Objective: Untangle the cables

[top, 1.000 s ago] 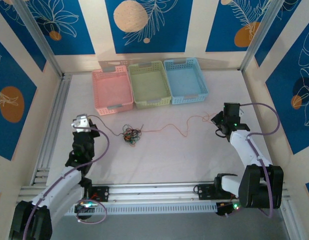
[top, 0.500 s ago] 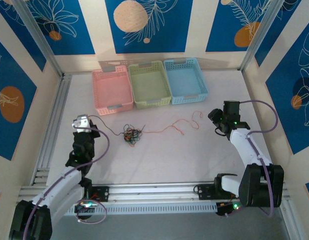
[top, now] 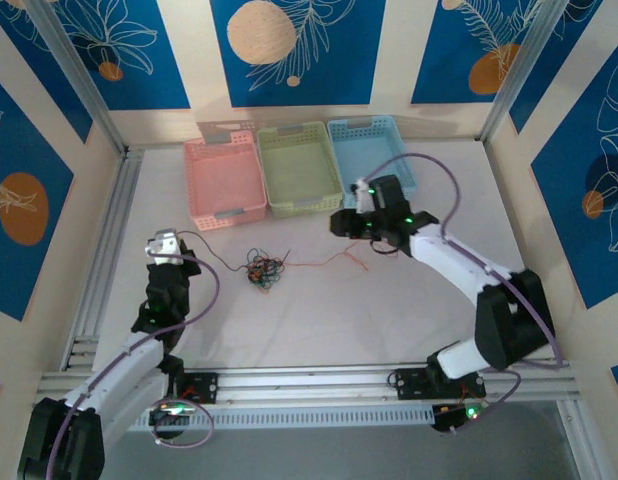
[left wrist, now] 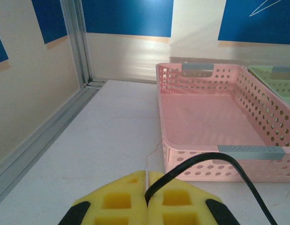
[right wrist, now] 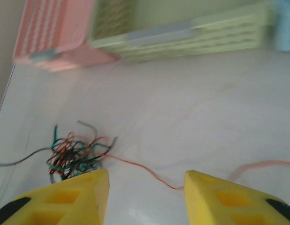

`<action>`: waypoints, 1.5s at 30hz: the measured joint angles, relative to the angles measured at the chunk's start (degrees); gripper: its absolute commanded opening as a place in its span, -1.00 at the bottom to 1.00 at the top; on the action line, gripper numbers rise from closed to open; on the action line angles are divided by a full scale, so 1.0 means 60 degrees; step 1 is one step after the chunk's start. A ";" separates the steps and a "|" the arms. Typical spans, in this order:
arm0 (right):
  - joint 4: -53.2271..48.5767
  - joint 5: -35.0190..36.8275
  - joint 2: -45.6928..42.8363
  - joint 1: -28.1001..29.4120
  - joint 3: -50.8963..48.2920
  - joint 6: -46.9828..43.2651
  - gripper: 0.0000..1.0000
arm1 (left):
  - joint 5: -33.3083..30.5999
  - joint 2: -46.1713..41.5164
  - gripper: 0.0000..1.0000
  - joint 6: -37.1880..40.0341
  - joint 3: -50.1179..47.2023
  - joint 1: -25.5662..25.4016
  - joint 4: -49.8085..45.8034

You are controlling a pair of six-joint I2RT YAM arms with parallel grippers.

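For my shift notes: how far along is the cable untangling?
Barely started. Done: one orange wire already trails out of the clump. In hand: the left gripper pinches a black cable; the right gripper hangs open above the orange wire. Left: the knotted clump itself.

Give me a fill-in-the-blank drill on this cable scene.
The left claw is shut on a ____ cable.
The right claw stands ____, holding nothing.
The middle basket, between the pink basket and the blue basket, is ____.
Missing words: black; open; green.
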 measured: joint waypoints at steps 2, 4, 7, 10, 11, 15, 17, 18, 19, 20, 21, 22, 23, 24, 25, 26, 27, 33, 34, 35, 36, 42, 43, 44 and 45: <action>-0.0361 -0.0084 0.0787 0.0539 0.0718 -0.0637 -0.17 | 0.0007 0.0000 -1.00 0.0000 0.0000 0.0000 0.0000; -0.0725 -0.0095 0.1508 0.0907 0.1282 -0.1260 -0.21 | 0.0011 0.0000 -1.00 0.0000 0.0000 0.0000 0.0004; -0.1206 0.0025 0.2455 0.1337 0.1832 -0.2233 -0.26 | 0.0015 0.0018 -1.00 0.0000 0.0000 0.0000 0.0007; -0.1446 0.0007 0.3045 0.1592 0.1963 -0.3184 -0.26 | 0.0022 0.0109 -1.00 0.0000 0.0000 0.0000 0.0018; -0.1501 -0.0022 0.3180 0.1668 0.1963 -0.3552 -0.26 | 0.0036 0.0120 -1.00 0.0000 0.0000 0.0000 0.0015; -0.1504 -0.0066 0.3475 0.1891 0.1967 -0.4801 -0.24 | 0.0044 0.0117 -1.00 0.0000 0.0000 0.0000 0.0018; -0.1523 -0.0066 0.3621 0.1974 0.2029 -0.5362 -0.23 | 0.0040 0.0106 -1.00 0.0000 0.0000 0.0000 0.0015; -0.1526 -0.0080 0.3723 0.2025 0.2102 -0.5650 -0.22 | 0.0044 0.0098 -1.00 0.0000 0.0000 0.0000 0.0018; -0.1537 -0.0109 0.3821 0.2065 0.2182 -0.5872 -0.22 | 0.0044 0.0098 -1.00 0.0000 0.0000 0.0000 0.0018; -0.1530 -0.0157 0.3952 0.2109 0.2277 -0.6098 -0.21 | 0.0044 0.0098 -1.00 0.0000 0.0000 0.0000 0.0018; -0.1526 -0.0219 0.4098 0.2135 0.2382 -0.6335 -0.20 | 0.0044 0.0098 -1.00 0.0000 0.0000 0.0000 0.0018; -0.1530 -0.0280 0.4211 0.2157 0.2455 -0.6513 -0.19 | 0.0044 0.0098 -1.00 0.0000 0.0000 0.0000 0.0018; -0.1523 -0.0361 0.4328 0.2160 0.2532 -0.6717 -0.18 | 0.0044 0.0098 -1.00 0.0000 0.0000 0.0000 0.0018; -0.1530 -0.0470 0.4411 0.2167 0.2583 -0.6889 -0.17 | 0.0044 0.0098 -1.00 0.0000 0.0000 0.0000 0.0018; -0.1530 -0.0568 0.4484 0.2167 0.2623 -0.7045 -0.17 | 0.0044 0.0098 -1.00 0.0000 0.0000 0.0000 0.0018; -0.1526 -0.0641 0.4561 0.2167 0.2663 -0.7187 -0.16 | 0.0044 0.0098 -1.00 0.0000 0.0000 0.0000 0.0018; -0.1523 -0.0703 0.4626 0.2167 0.2699 -0.7311 -0.16 | 0.0044 0.0098 -1.00 0.0000 0.0000 0.0000 0.0018; -0.1483 -0.0820 0.4987 0.2167 0.2823 -0.7752 -0.15 | 0.0044 0.0098 -1.00 0.0000 0.0000 0.0000 0.0018; -0.1479 -0.0823 0.5031 0.2167 0.2823 -0.7785 -0.15 | 0.0044 0.0098 -1.00 0.0000 0.0000 0.0000 0.0018; -0.1475 -0.0834 0.5085 0.2167 0.2823 -0.7817 -0.16 | 0.0044 0.0098 -1.00 0.0000 0.0000 0.0000 0.0018; -0.1453 -0.0845 0.5151 0.2167 0.2823 -0.7850 -0.17 | 0.0044 0.0098 -1.00 0.0000 0.0000 0.0000 0.0018; -0.1249 -0.0816 0.5326 0.2197 0.2823 -0.7963 -0.26 | 0.0044 0.0098 -1.00 0.0000 0.0000 0.0000 0.0018; -0.1217 -0.0801 0.5326 0.2204 0.2823 -0.7989 -0.29 | 0.0044 0.0102 -1.00 0.0000 0.0000 0.0000 0.0018; -0.1158 -0.0772 0.5329 0.2215 0.2823 -0.8011 -0.34 | 0.0044 0.0098 -1.00 0.0000 0.0000 0.0000 0.0018; -0.1089 -0.0765 0.5344 0.2226 0.2820 -0.8029 -0.38 | 0.0044 0.0098 -1.00 0.0000 0.0000 0.0000 0.0018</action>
